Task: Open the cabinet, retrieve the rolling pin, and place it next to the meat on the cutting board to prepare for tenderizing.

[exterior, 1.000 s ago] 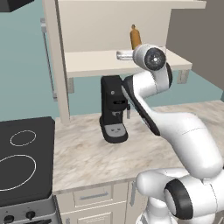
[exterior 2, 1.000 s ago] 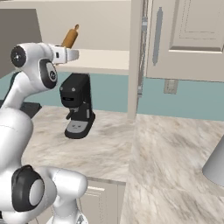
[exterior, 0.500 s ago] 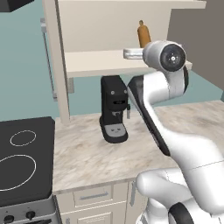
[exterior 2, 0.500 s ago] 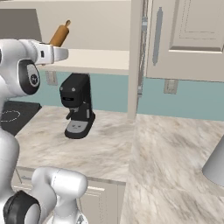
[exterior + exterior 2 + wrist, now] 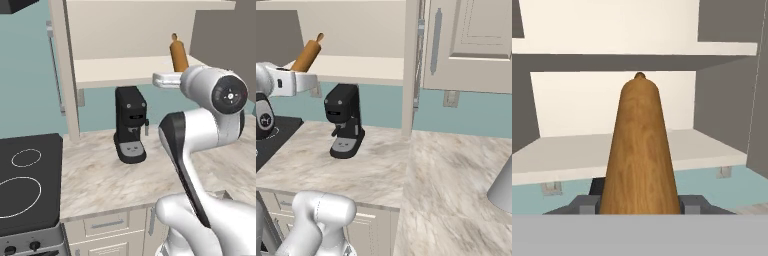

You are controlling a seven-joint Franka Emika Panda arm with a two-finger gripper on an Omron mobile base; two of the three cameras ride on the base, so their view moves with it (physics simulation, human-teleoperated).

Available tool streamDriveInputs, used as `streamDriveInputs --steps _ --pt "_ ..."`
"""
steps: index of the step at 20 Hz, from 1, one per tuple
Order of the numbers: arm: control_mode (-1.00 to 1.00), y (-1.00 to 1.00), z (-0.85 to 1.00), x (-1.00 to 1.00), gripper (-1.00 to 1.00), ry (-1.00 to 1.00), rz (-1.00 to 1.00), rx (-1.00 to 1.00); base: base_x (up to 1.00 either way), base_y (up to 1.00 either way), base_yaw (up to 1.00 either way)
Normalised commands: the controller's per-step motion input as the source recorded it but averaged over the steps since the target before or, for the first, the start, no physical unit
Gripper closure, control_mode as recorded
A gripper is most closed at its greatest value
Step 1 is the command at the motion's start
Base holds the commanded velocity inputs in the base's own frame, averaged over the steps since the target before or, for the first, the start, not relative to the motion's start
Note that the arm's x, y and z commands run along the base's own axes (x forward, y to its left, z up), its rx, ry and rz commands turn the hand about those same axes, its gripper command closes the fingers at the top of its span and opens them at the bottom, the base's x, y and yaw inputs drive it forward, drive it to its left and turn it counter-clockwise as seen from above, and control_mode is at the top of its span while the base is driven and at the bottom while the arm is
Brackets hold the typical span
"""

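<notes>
My gripper (image 5: 167,79) (image 5: 304,81) is shut on the rolling pin (image 5: 178,54) (image 5: 308,52), an orange-brown wooden cylinder that sticks up and away from the hand, tilted, in front of the open cabinet (image 5: 125,70). In the hand view the rolling pin (image 5: 639,150) runs up the middle between the two dark fingertips (image 5: 587,205), its far knob pointing at the cabinet's beige shelves (image 5: 567,155). The cabinet's left door (image 5: 60,75) stands open, seen edge-on. The cutting board and the meat are out of view.
A black coffee machine (image 5: 131,125) (image 5: 345,120) stands on the marble counter (image 5: 100,175) below the cabinet. A black cooktop (image 5: 25,180) lies to the left. A panelled door with a grey bar handle (image 5: 436,40) hangs to the right, and a grey object (image 5: 503,187) sits at the counter's right edge.
The arm has drawn the rolling pin back from the cabinet toward the base and a little lower. The grip has stayed the same. The coffee machine and counter have not moved.
</notes>
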Motion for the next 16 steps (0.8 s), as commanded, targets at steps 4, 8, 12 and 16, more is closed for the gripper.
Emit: streamDriveInputs --steps 4,8,12,16 --pt "-1.0 0.0 -0.07 -0.7 1.0 0.0 -0.03 0.0 0.0 0.0 0.0" --pt "-1.0 0.0 0.0 -0.33 1.0 0.0 -0.04 0.0 0.0 0.0 0.0" --pt "-1.0 0.0 0.0 -0.02 1.0 0.0 -0.01 -0.01 0.0 0.0 0.0" --pt "1.0 0.0 -0.05 -0.1 1.0 0.0 0.0 0.0 -0.13 0.0 0.0"
